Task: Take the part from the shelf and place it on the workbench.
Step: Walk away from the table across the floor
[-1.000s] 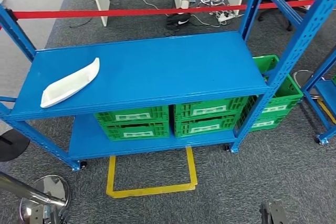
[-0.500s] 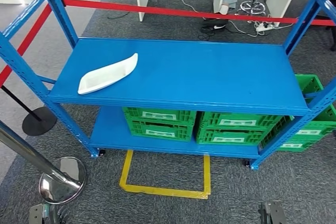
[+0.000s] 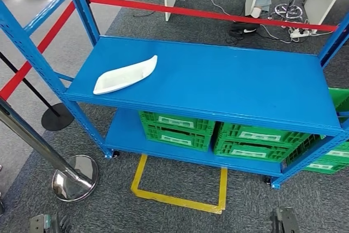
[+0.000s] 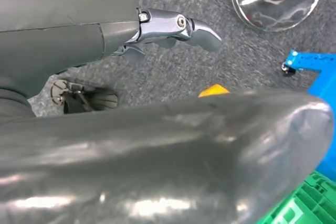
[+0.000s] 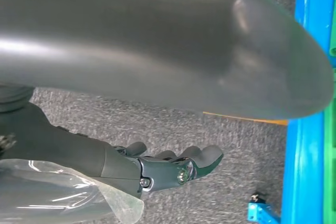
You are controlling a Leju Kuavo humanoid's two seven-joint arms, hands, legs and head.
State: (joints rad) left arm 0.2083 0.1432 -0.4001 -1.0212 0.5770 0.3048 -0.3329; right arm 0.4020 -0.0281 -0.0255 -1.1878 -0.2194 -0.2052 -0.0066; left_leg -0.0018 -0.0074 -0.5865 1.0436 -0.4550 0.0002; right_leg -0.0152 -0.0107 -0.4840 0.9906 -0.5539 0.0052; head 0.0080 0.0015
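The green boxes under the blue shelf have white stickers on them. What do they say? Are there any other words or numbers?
White labels on the green crates: print too small and blurred to read.
White part on the blue shelf: no writing visible.
Left hand and right hand: no markings visible.
Nothing else readable.

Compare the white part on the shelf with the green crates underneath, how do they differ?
The white part is a shallow, solid, elongated shell; the green crates are boxy with slotted walls. The part lies alone on the top shelf; the crates sit side by side on the lower shelf. Both rest on the same blue rack.
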